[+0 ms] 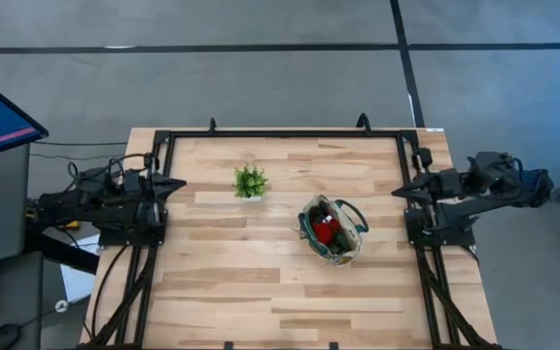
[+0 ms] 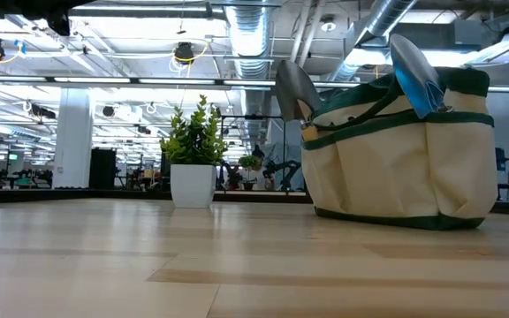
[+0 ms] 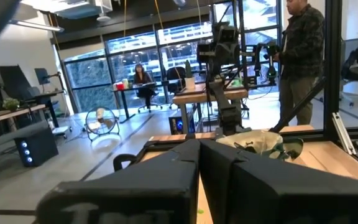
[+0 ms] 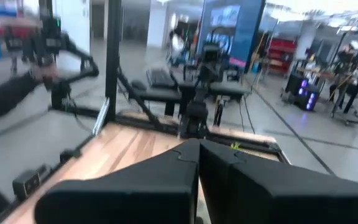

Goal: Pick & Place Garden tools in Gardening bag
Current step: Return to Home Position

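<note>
Two blades stick out of beige canvas gardening bag w/ dark green trim (image 2: 396, 168): silver trowel (image 2: 297, 87), grey-blue trowel (image 2: 418, 66); red-and-black piece (image 1: 325, 229) inside. Small green potted plant (image 1: 250, 182) near bag. Left gripper (image 1: 181, 182) clenched, empty, well apart from bag; right gripper (image 1: 397, 192) nearer bag, same.
</note>
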`<state>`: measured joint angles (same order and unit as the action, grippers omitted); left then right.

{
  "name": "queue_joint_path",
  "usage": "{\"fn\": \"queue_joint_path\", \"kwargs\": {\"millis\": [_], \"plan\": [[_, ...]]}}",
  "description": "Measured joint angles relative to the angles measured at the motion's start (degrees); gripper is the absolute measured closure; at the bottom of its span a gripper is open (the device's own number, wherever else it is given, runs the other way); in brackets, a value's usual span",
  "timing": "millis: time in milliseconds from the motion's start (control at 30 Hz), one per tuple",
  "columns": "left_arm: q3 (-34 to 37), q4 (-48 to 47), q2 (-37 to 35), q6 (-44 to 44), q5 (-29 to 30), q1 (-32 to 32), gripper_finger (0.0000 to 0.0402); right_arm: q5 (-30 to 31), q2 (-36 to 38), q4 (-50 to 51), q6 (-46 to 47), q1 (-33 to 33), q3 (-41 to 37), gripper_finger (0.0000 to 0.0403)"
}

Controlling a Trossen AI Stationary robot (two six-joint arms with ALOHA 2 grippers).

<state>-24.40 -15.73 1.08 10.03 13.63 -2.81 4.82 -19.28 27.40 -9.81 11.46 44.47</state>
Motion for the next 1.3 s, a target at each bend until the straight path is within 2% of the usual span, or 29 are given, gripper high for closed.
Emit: {"fn": "queue_joint_path", "kwargs": {"millis": [167, 333, 833, 1067, 1300], "plan": [[0.0, 0.0, 0.0, 0.0, 0.0, 0.0, 0.0400, 0.3, 10.4, -6.5, 2.9, 0.0, -6.3, 0.0402], [0.0, 0.0, 0.0, 0.0, 0.0, 0.0, 0.0400, 4.4, 19.1, -9.7, 3.4, 0.0, -9.8, 0.0402], [0.0, -1.1, 0.0, -0.1, 0.0, -0.1, 0.0400, 5.8, 19.0, -3.7, 4.9, 0.0, -9.5, 0.0402], [0.0, -1.4, 0.0, -0.1, 0.0, -0.1, 0.0400, 9.7, 19.0, -9.4, 11.0, 0.0, -16.3, 0.0402], [0.0, -1.4, 0.0, -1.3, 0.0, -0.1, 0.0400, 11.5, 19.0, -15.5, 11.0, 0.0, -27.3, 0.0402]]}}
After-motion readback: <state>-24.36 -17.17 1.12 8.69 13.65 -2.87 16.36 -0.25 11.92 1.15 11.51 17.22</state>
